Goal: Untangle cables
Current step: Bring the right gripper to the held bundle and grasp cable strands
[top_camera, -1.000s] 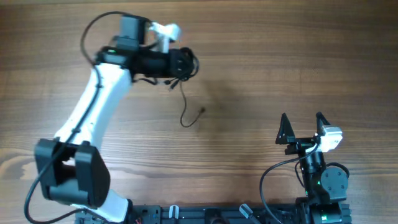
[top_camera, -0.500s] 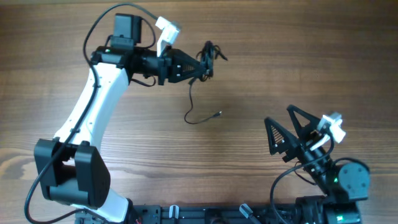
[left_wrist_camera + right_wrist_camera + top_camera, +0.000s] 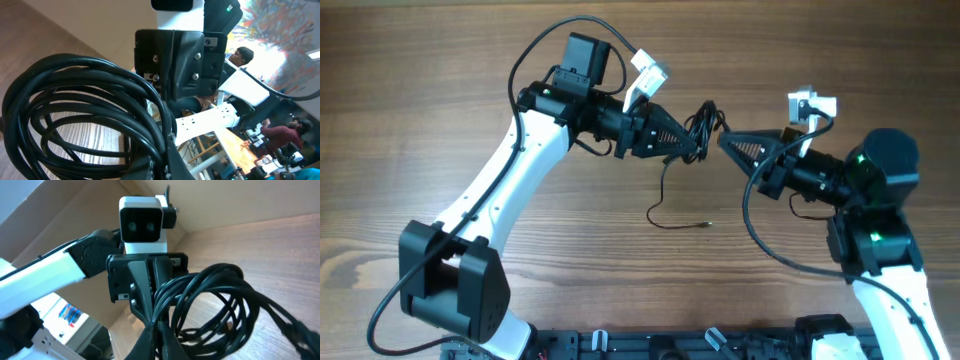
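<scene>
A wooden table (image 3: 440,80) fills the overhead view. The left arm (image 3: 510,170) reaches in from 7 o'clock and the right arm (image 3: 880,190) from 4 o'clock. The left gripper (image 3: 692,148) and right gripper (image 3: 724,141) meet just toward 12 o'clock of centre. Both are pinched tight on the cables (image 3: 706,122), a coiled black bundle. One loose end (image 3: 665,205) trails toward 6 o'clock.

Wooden table (image 3: 410,110), one loose end of the cables (image 3: 682,224) hanging above it.

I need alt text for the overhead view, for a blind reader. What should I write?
Over a wooden table, the left gripper and the right gripper meet tip to tip, both closed on a small bundle of black cables. One loose cable end hangs down and curls above the wood.
</scene>
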Motion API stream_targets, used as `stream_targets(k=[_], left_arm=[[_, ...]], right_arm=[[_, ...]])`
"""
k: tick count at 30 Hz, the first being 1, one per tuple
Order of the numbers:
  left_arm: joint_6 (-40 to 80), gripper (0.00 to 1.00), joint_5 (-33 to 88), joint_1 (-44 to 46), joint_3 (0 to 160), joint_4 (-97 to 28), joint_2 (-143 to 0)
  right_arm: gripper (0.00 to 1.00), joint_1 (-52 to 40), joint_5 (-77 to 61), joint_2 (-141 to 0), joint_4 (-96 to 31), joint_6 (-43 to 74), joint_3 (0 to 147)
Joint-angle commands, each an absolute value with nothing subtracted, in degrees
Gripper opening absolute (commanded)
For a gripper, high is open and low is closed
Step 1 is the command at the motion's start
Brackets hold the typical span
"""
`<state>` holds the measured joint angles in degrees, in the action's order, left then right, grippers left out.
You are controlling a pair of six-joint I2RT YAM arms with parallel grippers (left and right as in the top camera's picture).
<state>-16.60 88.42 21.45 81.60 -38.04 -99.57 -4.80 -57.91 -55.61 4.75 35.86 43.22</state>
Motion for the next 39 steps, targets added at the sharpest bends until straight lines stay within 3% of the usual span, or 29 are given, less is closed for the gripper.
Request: stream_targets(k=[1,5,12,16,19,28,30,39], left_arm=[[-15.6,0.04,90.4,21.9,81.8,-38.0,-99.9],[-14.5,0.04,90.4,22.5,81.8,-37.7,-99.9],[-13.1,0.04,90.4,22.3,81.8,-36.1,-99.9],[-8.3,0.04,90.4,19.9,81.8,-35.7,-99.9],[-8.3,0.04,90.4,19.7,81.8,-35.7,-99.9],[-7.8,0.04,90.4,19.9,81.8,-35.7,-99.7],[-7.8,0.04,90.4,20.0,81.8,-35.7,-99.7],[-7.9,0.04,90.4,21.8,81.8,-34.5,-99.7]], right_arm=[[0.05,-4.8,-59.7,-58.3,6.4,38.1,44.1],[0.07,-4.8,-60.7,-63.2,6.6,40.5,44.1],[0.36,-4.8,-73.1,-66.2,11.3,42.0,44.1],[0.36,-4.8,-73.4,-66.2,12.6,41.9,44.1],[0.26,-4.8,-76.1,-66.2,14.2,42.0,44.1],[0.30,-1.7,-73.8,-66.2,14.5,39.0,44.1],[0.36,0.4,-71.8,-66.2,13.8,39.0,44.1],[0.37,-0.6,-73.8,-67.2,12.4,39.0,43.5]])
